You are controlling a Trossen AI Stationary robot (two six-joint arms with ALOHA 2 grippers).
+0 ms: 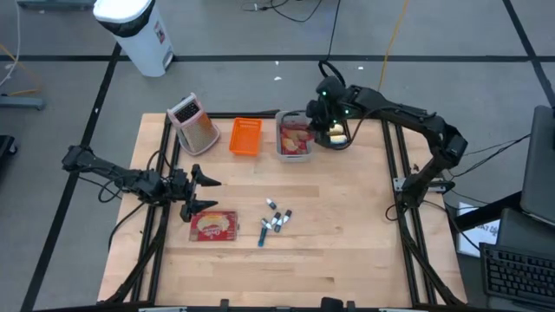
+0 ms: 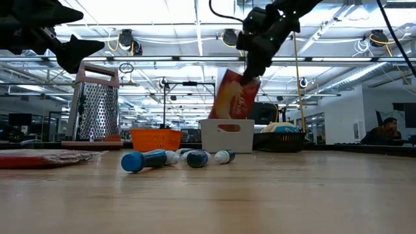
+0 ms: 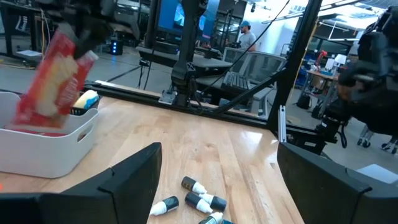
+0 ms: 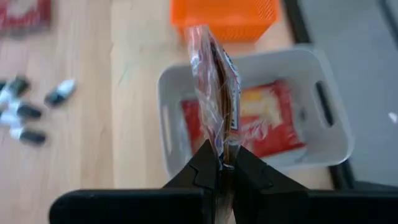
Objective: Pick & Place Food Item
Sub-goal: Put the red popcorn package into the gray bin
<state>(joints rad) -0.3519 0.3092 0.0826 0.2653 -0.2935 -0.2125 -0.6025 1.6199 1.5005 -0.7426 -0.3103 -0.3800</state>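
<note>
My right gripper (image 2: 251, 73) is shut on a red food packet (image 2: 234, 97), which hangs above the white bin (image 2: 226, 135) at the table's far side. Inside the bin (image 4: 323, 134) lies another red packet (image 4: 270, 124). A third red packet (image 1: 214, 225) lies flat on the table at the near left. Just beyond it my left gripper (image 1: 212, 194) stays open and level, with nothing between its fingers (image 3: 127, 186). My right gripper pinches the packet's sealed top edge (image 4: 221, 148) between its two fingers. The fingers slant down from above, from the table's right. The packet hangs tilted below them, clear of the bin, its lower end over the bin's opening.
An orange basket (image 1: 245, 137) and a metal grater (image 1: 195, 123) stand left of the bin. Several markers (image 1: 276, 220) lie mid-table. A dark tray with a yellow thing (image 1: 336, 133) sits right of the bin. Bare wood lies near and right.
</note>
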